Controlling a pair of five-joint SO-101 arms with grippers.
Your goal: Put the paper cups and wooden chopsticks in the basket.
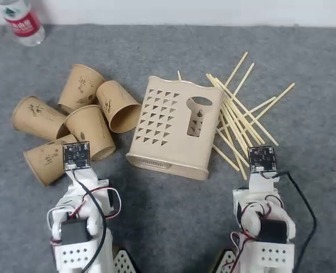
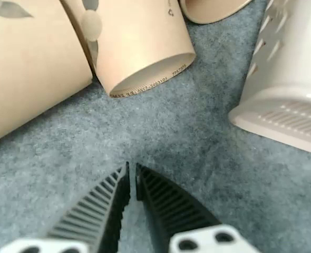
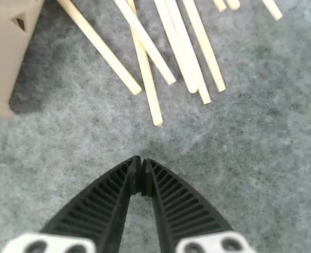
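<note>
I judge the basket (image 1: pixel 168 122) unfilled: cups (image 1: pixel 88 128) lie ahead of my left pincer (image 2: pixel 132 171), chopsticks (image 1: pixel 242 114) ahead of my right pincer (image 3: pixel 141 163); both pressed together, empty.

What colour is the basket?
The basket is beige, with triangular cut-outs; clearest in the high view.

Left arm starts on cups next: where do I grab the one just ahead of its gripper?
Probably by the rim of the paper cup at the end facing the left gripper, one finger inside, one outside, coming from the arm's side: it lies on its side with another cup beside one flank.
</note>
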